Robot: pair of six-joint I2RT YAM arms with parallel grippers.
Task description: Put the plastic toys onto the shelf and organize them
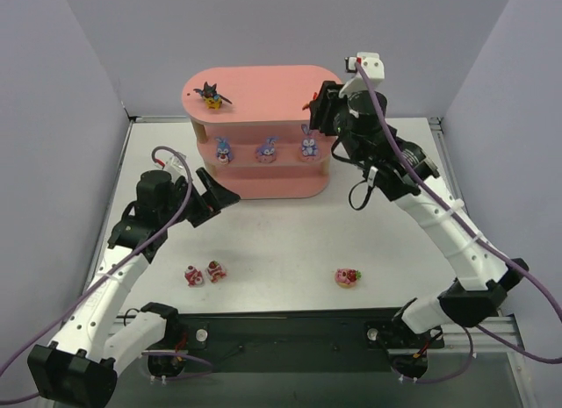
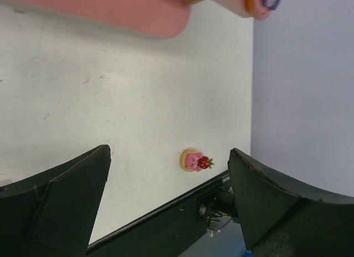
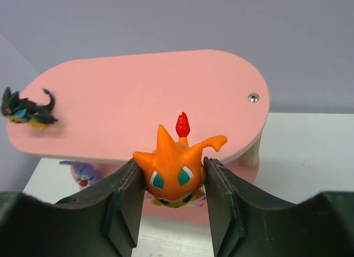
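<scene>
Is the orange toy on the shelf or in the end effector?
In the right end effector, which is shut on the orange toy, fingers clamping its sides, near the top of the shelf.

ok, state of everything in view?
Left jaws: open, empty, over the table.
Right jaws: shut on orange toy, not yet set down.
Black bat toy: on shelf top board, left end.
Three bunnies: upright in a row on the middle board.
Three red-and-white toys: on the table, not yet shelved.
</scene>
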